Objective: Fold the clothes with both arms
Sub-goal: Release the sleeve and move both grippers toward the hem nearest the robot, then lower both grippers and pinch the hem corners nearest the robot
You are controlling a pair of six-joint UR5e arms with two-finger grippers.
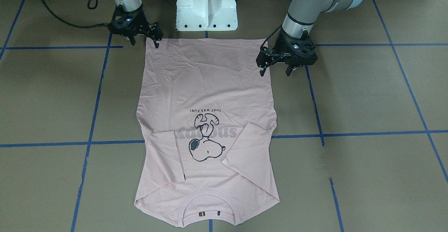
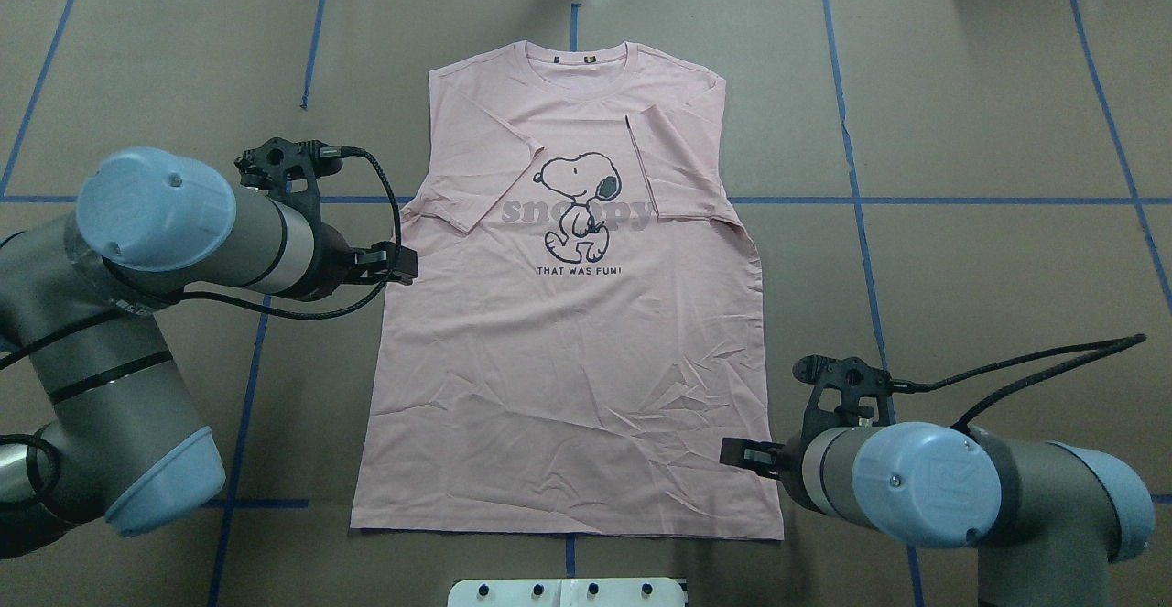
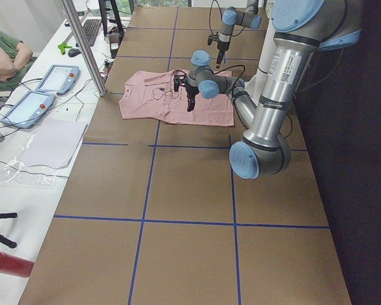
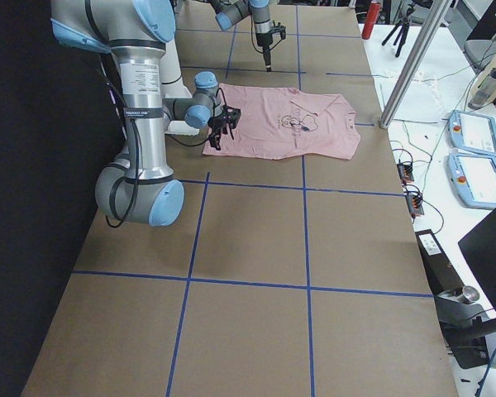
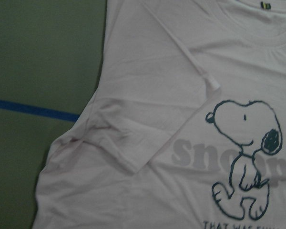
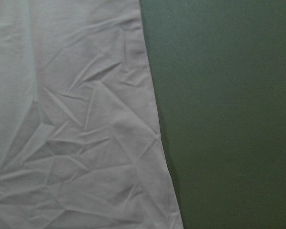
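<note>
**Mismatched Grips Could Skew the Fold**

On the brown counter (image 1: 367,95), the pink Snoopy T-shirt (image 1: 206,81) lies flat, print up, sleeves (image 1: 164,155) tucked inward. The right hand (image 1: 145,43) stands spread and empty at a hem corner. The left hand (image 1: 275,71) is spread farther up the opposite side. Grips this uneven would likely drag the fold crooked or catch one layer only.

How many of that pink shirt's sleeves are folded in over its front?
2. The left-side sleeve lies folded onto the chest beside the Snoopy drawing; the right-side sleeve lies folded in on the drawing's other side. None hidden.
</note>
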